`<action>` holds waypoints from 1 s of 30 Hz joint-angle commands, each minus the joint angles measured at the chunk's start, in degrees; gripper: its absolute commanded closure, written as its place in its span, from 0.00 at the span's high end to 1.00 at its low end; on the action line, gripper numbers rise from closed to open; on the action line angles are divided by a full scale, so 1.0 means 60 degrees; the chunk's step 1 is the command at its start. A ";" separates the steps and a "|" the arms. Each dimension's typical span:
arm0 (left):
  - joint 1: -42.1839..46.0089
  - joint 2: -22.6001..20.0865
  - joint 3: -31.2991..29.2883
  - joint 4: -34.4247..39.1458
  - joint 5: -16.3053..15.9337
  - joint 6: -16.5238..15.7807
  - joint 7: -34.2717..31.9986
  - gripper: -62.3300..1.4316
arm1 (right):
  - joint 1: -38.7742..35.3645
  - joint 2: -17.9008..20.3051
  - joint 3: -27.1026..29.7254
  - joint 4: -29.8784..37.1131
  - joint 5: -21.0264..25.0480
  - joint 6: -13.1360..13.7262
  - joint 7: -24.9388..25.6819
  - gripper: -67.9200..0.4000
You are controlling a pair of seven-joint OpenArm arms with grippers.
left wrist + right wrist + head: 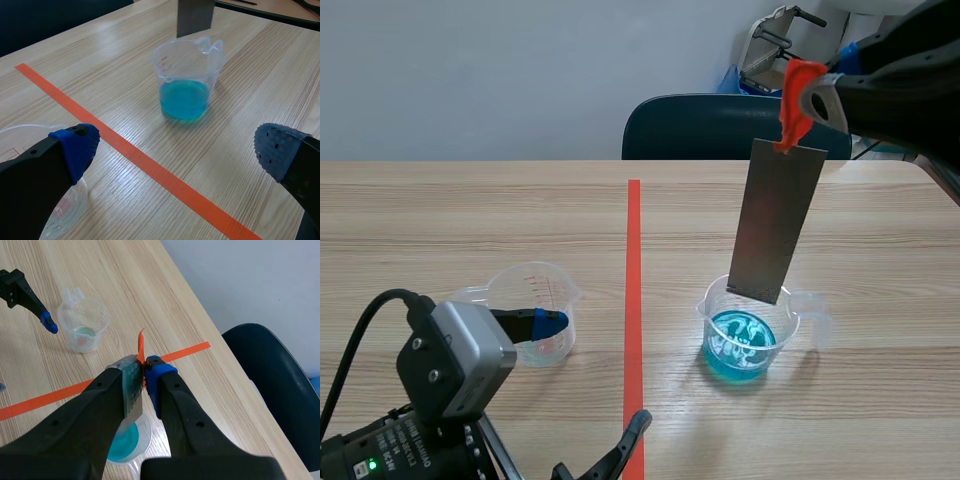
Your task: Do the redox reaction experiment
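Between my right gripper's (143, 371) fingers sits the orange-red tab (792, 92) fixed to the top edge of the metal plate (776, 222); they are pinched on the plate by that tab, and it hangs straight down from them. Under it stands the clear beaker (712, 318) with the blue solution (741, 345) in its bottom. From the scene view the plate's lower edge overlaps the rim. From my left wrist view that edge looks level with the rim or a little above it and well clear of the liquid, so I judge the plate is not yet dipped.

My left gripper (177, 147) is spread wide and holds nothing. One of its fingers lies just beside the second measuring cup (545, 290), across the tape line from the beaker.

As I read it, the solution is ready and the plate is picked up and lined up over it. Lowering the plate into the blue liquid is what is left.
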 commanded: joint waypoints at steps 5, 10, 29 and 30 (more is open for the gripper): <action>0.0076 0.0073 0.0026 0.0295 -0.0036 -0.0018 -0.0186 1.00 | 0.0087 0.0080 0.0135 0.0098 0.0120 0.0058 0.0095 0.02; 0.0076 0.0073 0.0026 0.0295 -0.0036 -0.0018 -0.0186 1.00 | 0.0087 0.0076 0.0135 0.0098 0.0120 0.0058 0.0098 0.02; 0.0076 0.0073 0.0026 0.0295 -0.0036 -0.0018 -0.0182 1.00 | 0.0113 -0.0025 0.0135 0.0098 0.0113 0.0058 0.0098 0.02; 0.0076 0.0073 0.0026 0.0295 -0.0036 -0.0018 -0.0182 1.00 | 0.0113 -0.0025 0.0135 0.0098 0.0113 0.0058 0.0098 0.02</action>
